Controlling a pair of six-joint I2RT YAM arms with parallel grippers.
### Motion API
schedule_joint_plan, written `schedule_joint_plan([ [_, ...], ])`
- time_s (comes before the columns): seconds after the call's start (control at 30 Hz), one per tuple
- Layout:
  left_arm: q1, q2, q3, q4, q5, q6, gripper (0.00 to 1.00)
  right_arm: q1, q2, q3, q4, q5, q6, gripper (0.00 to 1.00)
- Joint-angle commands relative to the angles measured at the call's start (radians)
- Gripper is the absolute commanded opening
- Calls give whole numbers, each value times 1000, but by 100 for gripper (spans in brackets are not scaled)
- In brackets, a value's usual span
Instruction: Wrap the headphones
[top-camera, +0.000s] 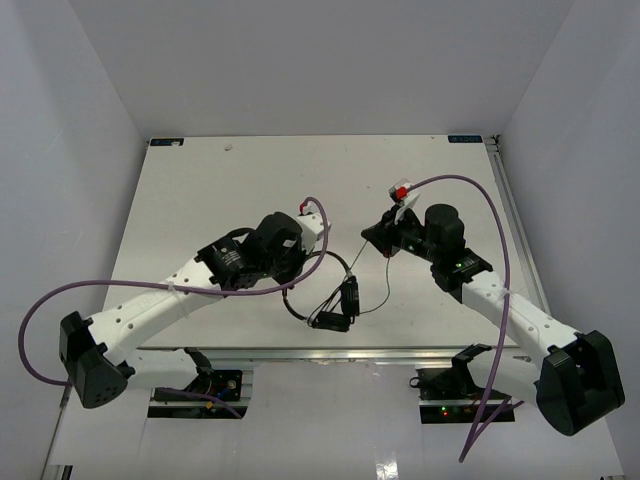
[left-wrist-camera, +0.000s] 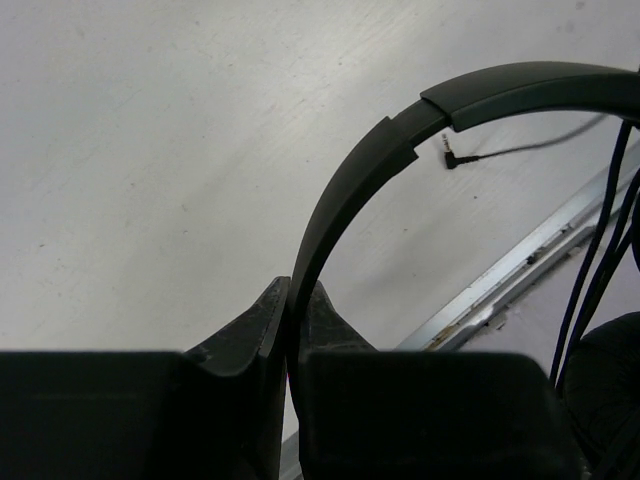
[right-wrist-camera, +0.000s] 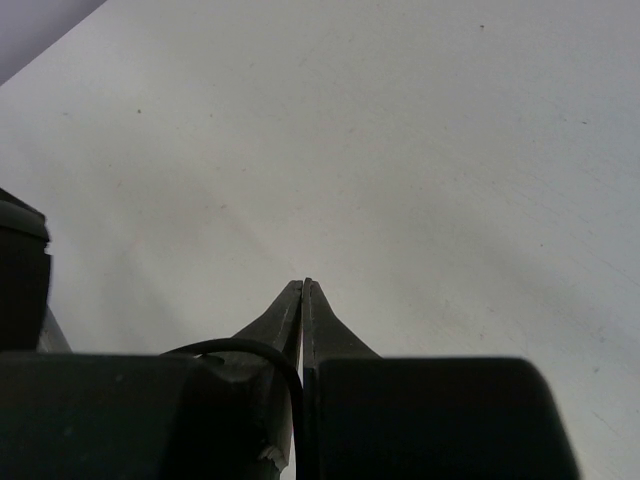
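The black headphones (top-camera: 345, 300) are near the table's front middle, the earcups bunched with cord at the lower right of the thin headband. My left gripper (top-camera: 296, 280) is shut on the headband (left-wrist-camera: 350, 190), which arcs up out of the jaws; an earcup (left-wrist-camera: 605, 370) and several cord strands (left-wrist-camera: 590, 280) hang at the right, and the cord's plug (left-wrist-camera: 450, 158) lies on the table. My right gripper (top-camera: 383, 238) is up and to the right of the headphones, shut on the thin cord (right-wrist-camera: 296, 385), which runs taut down to the earcups (top-camera: 368, 260).
Thick purple robot cables (top-camera: 480, 200) loop over both arms. The table's metal front rail (top-camera: 350, 352) runs just below the headphones and shows in the left wrist view (left-wrist-camera: 520, 270). White walls close in the table on three sides.
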Motion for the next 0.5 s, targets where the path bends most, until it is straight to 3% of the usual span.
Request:
schedule_joint_plan([
  [0.0,-14,23,28,36,-70,65,0,-9,20,98,-134,-46,-32,8],
  [0.3,-21,125,44,13,-321,44,0,-3,30,106,-126,-131,-6,8],
  [0.47,-20,188,66,-21,-351,-35,0,57,5,34,-57,-137,29,8],
])
